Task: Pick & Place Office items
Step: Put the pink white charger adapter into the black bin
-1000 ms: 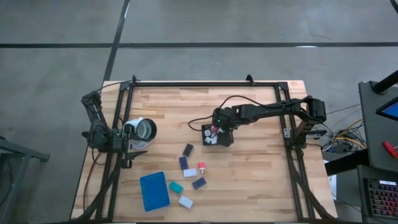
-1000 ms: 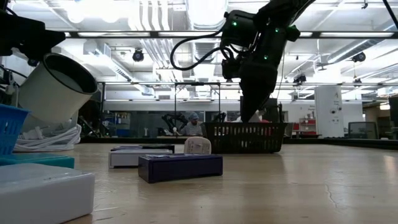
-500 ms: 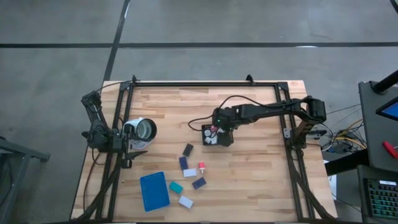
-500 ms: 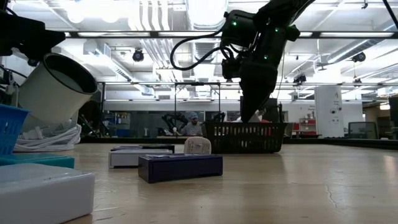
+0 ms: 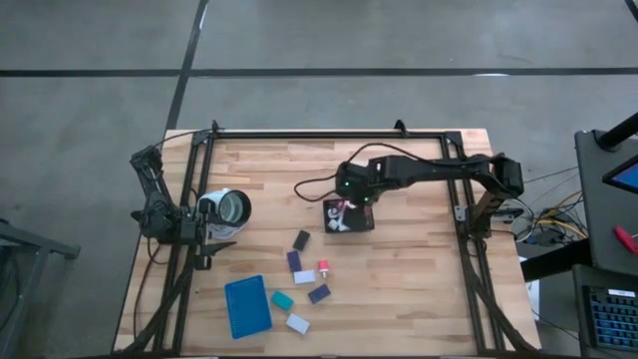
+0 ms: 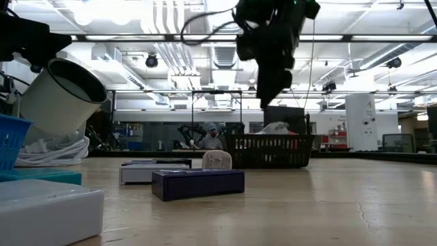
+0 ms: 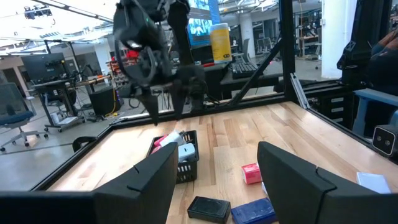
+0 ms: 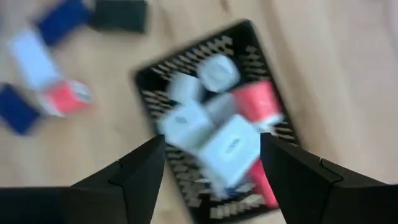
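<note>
Several white and red blocks (image 8: 217,134) fill my black mesh basket (image 5: 349,216) mid-counter; my right gripper (image 8: 211,171) hovers above it, jaws released, empty. Left gripper (image 7: 214,180) waits, jaws released, by the counter's left edge.

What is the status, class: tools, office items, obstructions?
Right tool open, empty, above the black basket. Left tool open, parked at table's left edge. Several items in basket; six blocks left on table. Nothing obstructing.

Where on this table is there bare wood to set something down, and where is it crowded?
Free: the wood between the black mesh basket and the table's right frame, and behind the basket. Crowded: the front-left, around the blue tray and scattered blocks.
</note>
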`<control>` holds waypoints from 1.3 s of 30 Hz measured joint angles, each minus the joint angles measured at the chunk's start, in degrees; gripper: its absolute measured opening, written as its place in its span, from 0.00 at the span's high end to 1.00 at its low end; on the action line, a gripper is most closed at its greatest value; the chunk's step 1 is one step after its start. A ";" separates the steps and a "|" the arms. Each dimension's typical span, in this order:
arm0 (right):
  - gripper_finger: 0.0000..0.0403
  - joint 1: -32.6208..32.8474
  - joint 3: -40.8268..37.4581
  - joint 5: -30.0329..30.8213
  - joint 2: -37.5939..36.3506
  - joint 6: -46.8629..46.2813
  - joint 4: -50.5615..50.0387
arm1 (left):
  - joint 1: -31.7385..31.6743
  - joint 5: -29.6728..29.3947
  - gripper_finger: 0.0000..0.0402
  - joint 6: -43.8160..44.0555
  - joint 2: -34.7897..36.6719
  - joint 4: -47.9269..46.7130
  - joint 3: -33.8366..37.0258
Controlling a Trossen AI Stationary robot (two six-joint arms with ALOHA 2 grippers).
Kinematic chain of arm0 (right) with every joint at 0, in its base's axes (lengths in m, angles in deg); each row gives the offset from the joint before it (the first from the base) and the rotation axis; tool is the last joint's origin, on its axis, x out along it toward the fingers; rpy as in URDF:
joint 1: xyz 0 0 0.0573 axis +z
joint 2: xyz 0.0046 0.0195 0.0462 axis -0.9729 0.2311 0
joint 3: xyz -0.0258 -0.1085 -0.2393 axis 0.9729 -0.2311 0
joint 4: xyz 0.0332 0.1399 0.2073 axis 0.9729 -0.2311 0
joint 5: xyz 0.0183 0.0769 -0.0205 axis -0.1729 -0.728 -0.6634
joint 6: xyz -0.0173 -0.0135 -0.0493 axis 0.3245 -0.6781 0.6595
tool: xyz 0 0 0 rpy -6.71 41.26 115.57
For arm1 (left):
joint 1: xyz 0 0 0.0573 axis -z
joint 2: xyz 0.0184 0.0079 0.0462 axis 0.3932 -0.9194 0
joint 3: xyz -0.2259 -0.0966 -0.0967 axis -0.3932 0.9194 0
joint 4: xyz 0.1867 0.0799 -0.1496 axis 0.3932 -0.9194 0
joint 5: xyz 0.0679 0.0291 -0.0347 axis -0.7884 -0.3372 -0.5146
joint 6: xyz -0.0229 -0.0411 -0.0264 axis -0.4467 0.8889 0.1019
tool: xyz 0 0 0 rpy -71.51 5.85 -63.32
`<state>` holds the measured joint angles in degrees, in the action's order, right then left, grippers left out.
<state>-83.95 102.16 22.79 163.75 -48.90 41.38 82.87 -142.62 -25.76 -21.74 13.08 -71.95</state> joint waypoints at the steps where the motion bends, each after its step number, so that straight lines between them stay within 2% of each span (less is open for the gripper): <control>1: 0.38 0.37 0.51 -1.42 0.00 -1.87 0.30 | 0.01 -0.02 0.44 0.00 0.01 0.00 0.01; 5: 0.37 2.76 1.57 -5.25 0.00 -7.15 2.51 | -0.01 -0.02 0.44 0.00 0.00 0.00 -0.01; 12: 0.38 8.76 0.81 -5.15 0.00 -21.10 11.02 | -0.01 0.01 0.44 0.01 0.00 0.00 0.01; 16: 0.39 12.43 0.50 -4.93 0.00 -28.81 11.89 | 0.01 -0.01 0.44 0.01 0.00 0.00 0.01; 18: 0.39 14.29 0.47 -3.12 0.00 -31.41 12.05 | -0.01 -0.01 0.44 -0.01 0.00 0.00 0.01; 25: 0.39 18.90 0.47 8.73 0.00 -43.40 12.29 | 0.00 0.01 0.44 0.00 0.00 0.00 0.00; 29: 0.40 19.95 0.47 11.26 0.00 -48.73 13.62 | 0.01 -0.02 0.44 -0.01 0.00 0.00 -0.01; 39: 0.40 20.68 0.45 16.16 0.10 -51.76 14.70 | 0.00 -0.02 0.44 0.01 0.00 0.00 0.01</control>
<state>-63.27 102.61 38.95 163.85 -100.66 56.08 82.87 -142.63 -25.74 -21.74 13.08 -71.94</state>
